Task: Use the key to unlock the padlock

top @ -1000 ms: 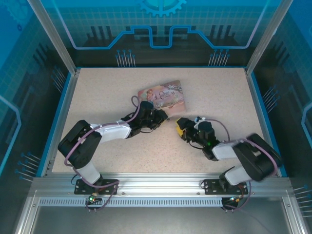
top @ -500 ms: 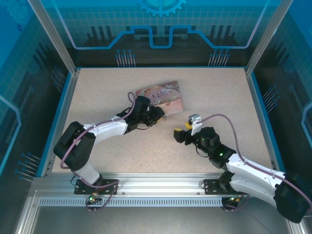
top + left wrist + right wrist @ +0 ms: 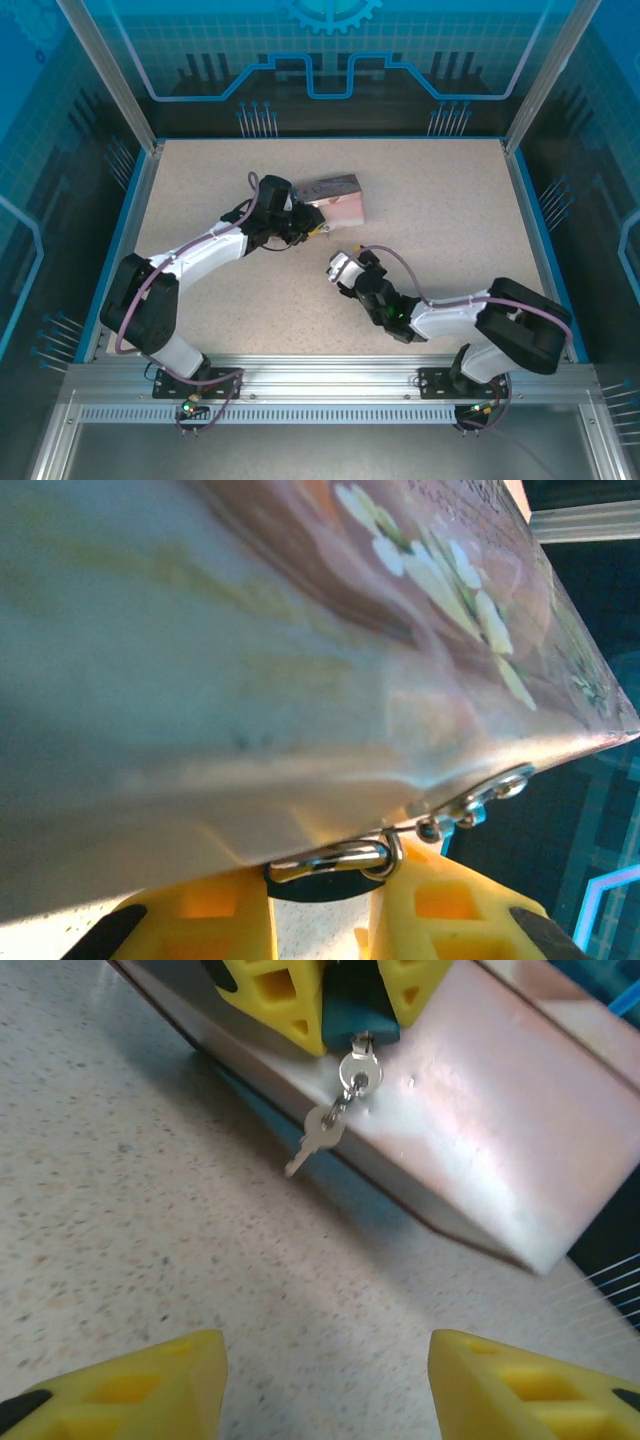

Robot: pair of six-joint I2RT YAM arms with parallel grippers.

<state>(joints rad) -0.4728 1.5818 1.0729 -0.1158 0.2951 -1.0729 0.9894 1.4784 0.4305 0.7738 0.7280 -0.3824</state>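
left gripper [image 3: 305, 228] — clamped on padlock [image 3: 358, 1018] at the edge of the tin [image 3: 338, 195], key [image 3: 316, 1140] dangling beneath | tin now tipped up, shifted left | right gripper [image 3: 325, 1360] — jaws apart, empty, moved left toward padlock

Pink illustrated tin [image 3: 335, 195], tilted, one edge down on the speckled beige table [image 3: 450, 220]

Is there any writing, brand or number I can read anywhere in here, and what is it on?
No text reads clearly.
Lettering on the pink tin, near its lid's edge: too blurred to read.
The padlock and the key: no legible marking.
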